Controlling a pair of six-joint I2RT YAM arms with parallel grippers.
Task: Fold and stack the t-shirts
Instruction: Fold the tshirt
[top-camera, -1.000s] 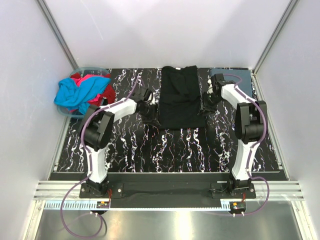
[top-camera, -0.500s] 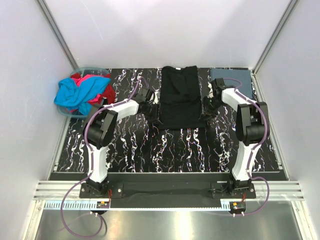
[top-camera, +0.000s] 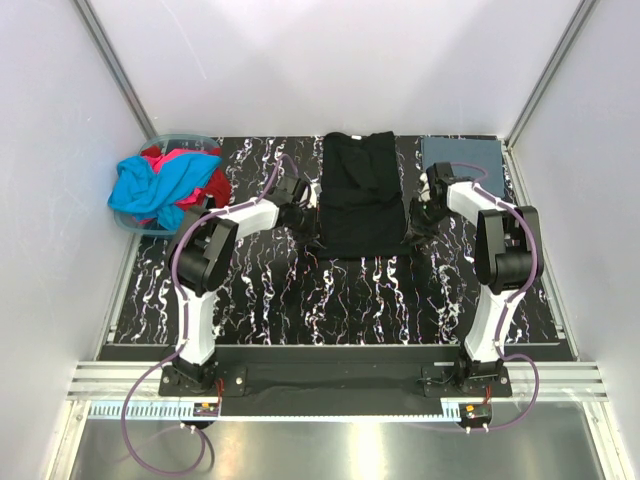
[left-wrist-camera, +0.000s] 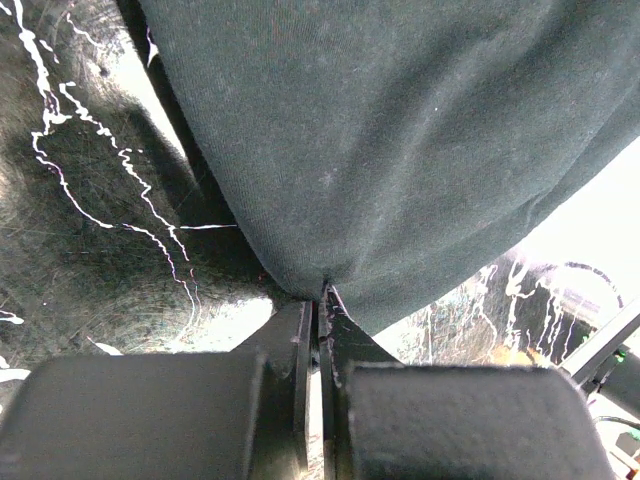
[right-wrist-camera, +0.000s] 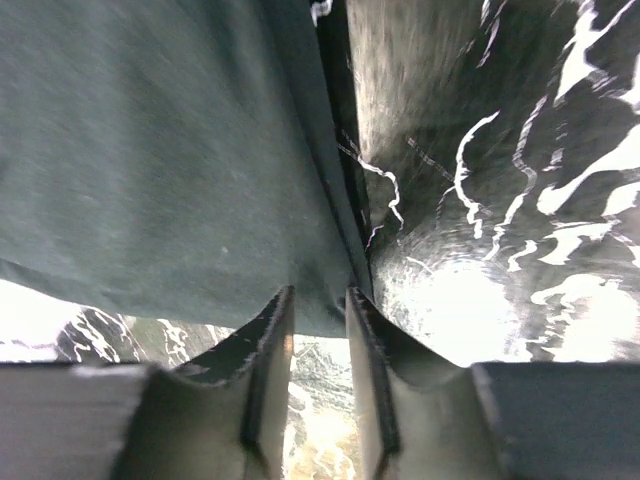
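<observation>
A black t-shirt (top-camera: 358, 195) lies folded into a long strip at the table's back centre. My left gripper (top-camera: 308, 226) sits at the strip's near left edge. In the left wrist view the left gripper (left-wrist-camera: 323, 296) is shut, with a pinch of the black t-shirt (left-wrist-camera: 400, 150) between its tips. My right gripper (top-camera: 413, 228) is at the near right edge. In the right wrist view the right gripper (right-wrist-camera: 320, 297) stands narrowly open, and the black t-shirt's (right-wrist-camera: 150, 150) corner lies in the gap between its fingers. A slate blue-grey t-shirt (top-camera: 462, 155) lies folded at the back right.
A pale plastic tub (top-camera: 180, 135) at the back left holds a crumpled cyan t-shirt (top-camera: 160, 185) over a red one (top-camera: 160, 155). White walls with metal posts close in the black marbled table (top-camera: 330, 300) on three sides.
The left jaws have closed from open onto the black shirt's left edge. The right jaws have narrowed around the right edge. Both grippers shifted slightly along the shirt.
</observation>
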